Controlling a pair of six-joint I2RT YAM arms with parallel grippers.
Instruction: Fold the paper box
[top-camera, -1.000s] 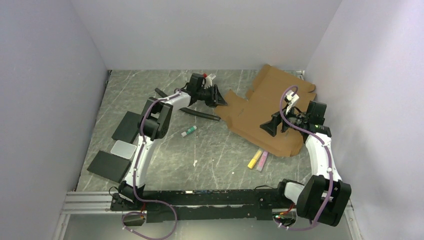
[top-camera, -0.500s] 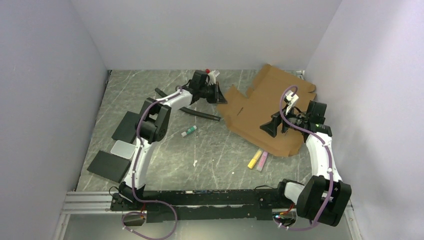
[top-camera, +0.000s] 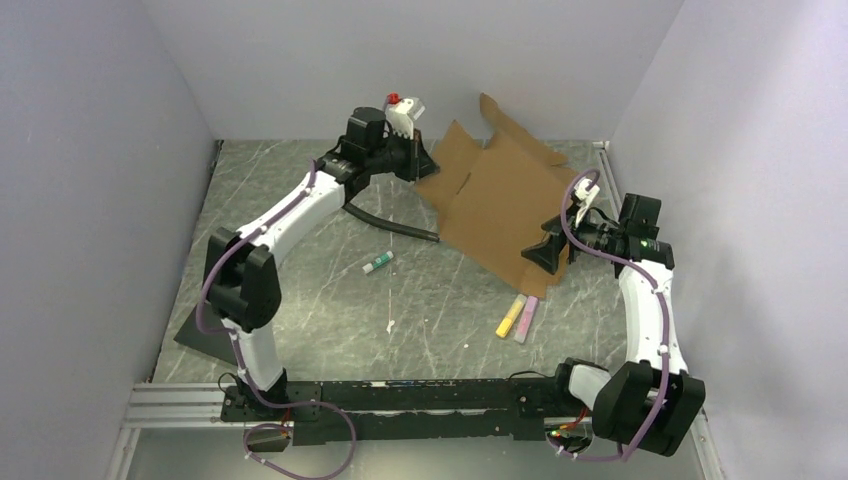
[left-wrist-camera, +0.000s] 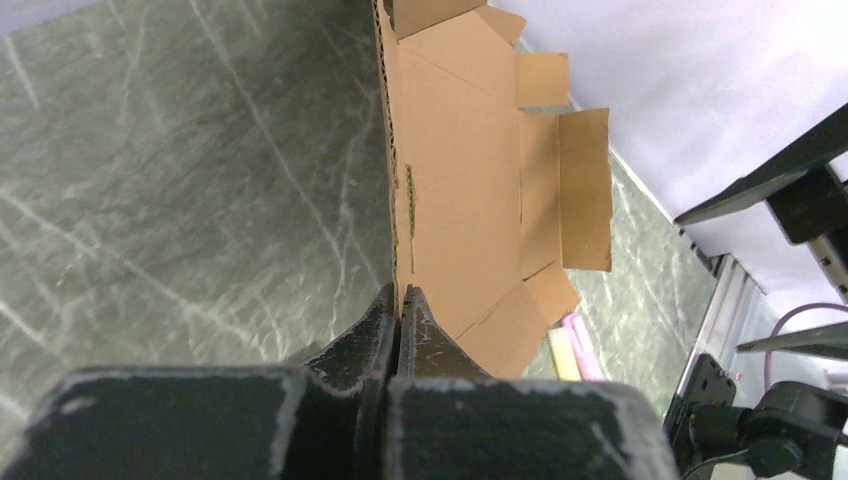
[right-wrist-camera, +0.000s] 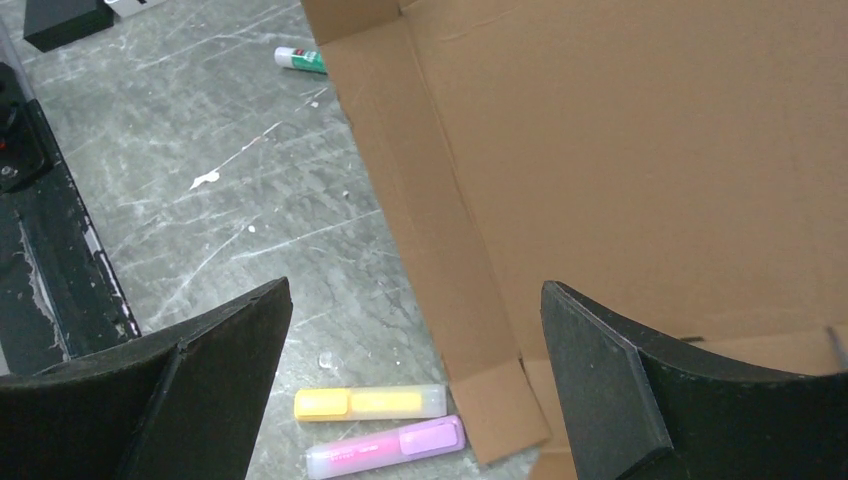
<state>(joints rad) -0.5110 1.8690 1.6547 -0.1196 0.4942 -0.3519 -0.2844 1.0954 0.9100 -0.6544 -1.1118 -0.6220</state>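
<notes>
**No folds made yet**

The box (top-camera: 500, 195) is one flat sheet, tilted up at the far right of the surface (top-camera: 450, 300). The left gripper (top-camera: 424, 168) pinches its left edge. The right gripper (top-camera: 545, 256) gapes wide by its near edge, holding nothing. Every flap is unfolded.

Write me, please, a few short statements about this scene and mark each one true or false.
1. The left claw is clamped on an edge of the paper box. True.
2. The right claw grips the yellow highlighter. False: it is open and holds nothing, and the highlighter lies on the table.
3. The yellow highlighter and the pink highlighter lie side by side. True.
4. The paper box lies flat on the table. False: the end in the left claw is raised, so the sheet tilts.
</notes>
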